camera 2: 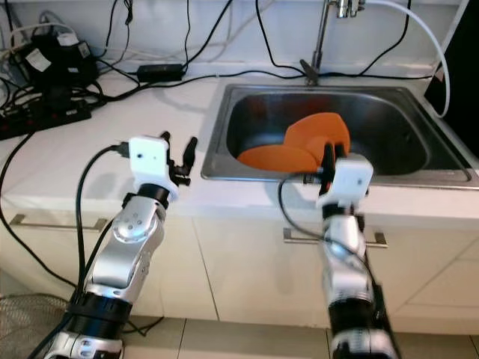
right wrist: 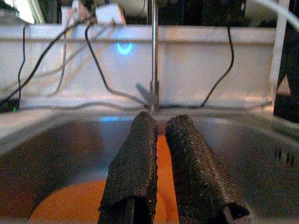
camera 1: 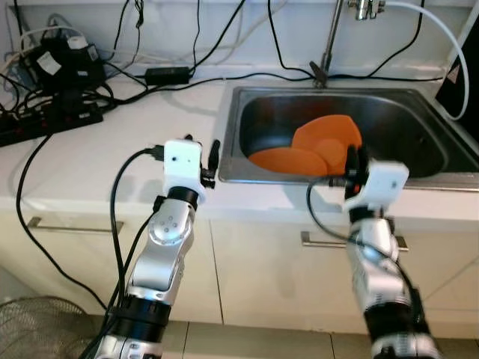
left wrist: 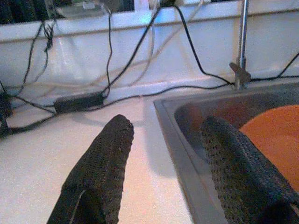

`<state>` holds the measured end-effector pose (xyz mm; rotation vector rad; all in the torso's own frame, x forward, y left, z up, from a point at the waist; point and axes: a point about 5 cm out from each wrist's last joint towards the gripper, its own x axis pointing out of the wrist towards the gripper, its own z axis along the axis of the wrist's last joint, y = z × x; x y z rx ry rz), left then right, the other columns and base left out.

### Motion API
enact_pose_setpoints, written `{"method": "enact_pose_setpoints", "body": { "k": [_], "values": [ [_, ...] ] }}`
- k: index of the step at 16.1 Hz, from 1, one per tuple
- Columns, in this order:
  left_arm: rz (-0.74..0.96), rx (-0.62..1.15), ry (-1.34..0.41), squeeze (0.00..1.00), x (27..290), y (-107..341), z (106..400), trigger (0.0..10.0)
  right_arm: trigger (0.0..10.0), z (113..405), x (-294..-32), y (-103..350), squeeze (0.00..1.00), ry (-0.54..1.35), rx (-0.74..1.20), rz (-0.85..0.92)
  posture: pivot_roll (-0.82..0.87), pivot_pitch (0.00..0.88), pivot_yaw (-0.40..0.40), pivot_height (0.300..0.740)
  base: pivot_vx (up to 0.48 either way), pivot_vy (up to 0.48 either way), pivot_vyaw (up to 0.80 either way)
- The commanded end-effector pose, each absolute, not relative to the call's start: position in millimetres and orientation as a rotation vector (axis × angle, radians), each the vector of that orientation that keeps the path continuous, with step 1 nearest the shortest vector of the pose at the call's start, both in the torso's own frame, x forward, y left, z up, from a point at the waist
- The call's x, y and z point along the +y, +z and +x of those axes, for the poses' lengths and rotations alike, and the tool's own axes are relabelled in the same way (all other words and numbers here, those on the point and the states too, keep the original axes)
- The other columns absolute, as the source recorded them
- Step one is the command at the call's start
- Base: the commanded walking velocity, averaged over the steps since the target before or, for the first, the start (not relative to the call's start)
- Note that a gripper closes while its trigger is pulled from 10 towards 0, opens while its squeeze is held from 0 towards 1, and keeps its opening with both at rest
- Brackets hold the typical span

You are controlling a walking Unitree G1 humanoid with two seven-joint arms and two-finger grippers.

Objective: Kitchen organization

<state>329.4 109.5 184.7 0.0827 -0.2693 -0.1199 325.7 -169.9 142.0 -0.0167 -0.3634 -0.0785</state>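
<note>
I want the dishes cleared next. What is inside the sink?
Two orange plates overlap in the sink, one leaning on the other. The right pincer covers their near edge, so anything beneath cannot be seen.

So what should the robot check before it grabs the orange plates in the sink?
1. Plates in the sink: two orange plates, one leaning on the other. Ok.
2. Right gripper at the sink's front edge, pointing at the plates: ok.
3. Right fingers open to grab: not ok, nearly together.
4. Left gripper open, over the counter at the sink's left rim: ok.
5. Cables away from both grippers: ok.
</note>
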Motion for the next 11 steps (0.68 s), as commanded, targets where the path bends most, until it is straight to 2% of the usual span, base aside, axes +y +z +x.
{"method": "enact_pose_setpoints", "body": {
  "k": [1, 4, 11],
  "values": [
    [0.124, -0.278, -0.090, 0.00, 114, 183, 328, 10.0, 10.0, 324, -163, 147, 0.00, -0.055, -0.379, -0.027, 0.05, 0.042, 0.057, 0.740, 0.000, 0.000, 0.00],
    [0.114, -0.271, -0.067, 0.00, 117, 177, 327, 10.0, 10.0, 323, -157, 146, 0.00, -0.045, -0.365, -0.006, 0.05, 0.043, 0.052, 0.740, 0.000, 0.000, 0.00],
    [0.124, -0.277, -0.049, 0.00, 118, 174, 329, 10.0, 10.0, 327, -152, 153, 0.00, -0.027, -0.352, -0.020, 0.04, 0.017, 0.055, 0.740, 0.000, -0.367, 0.00]
  ]
}}
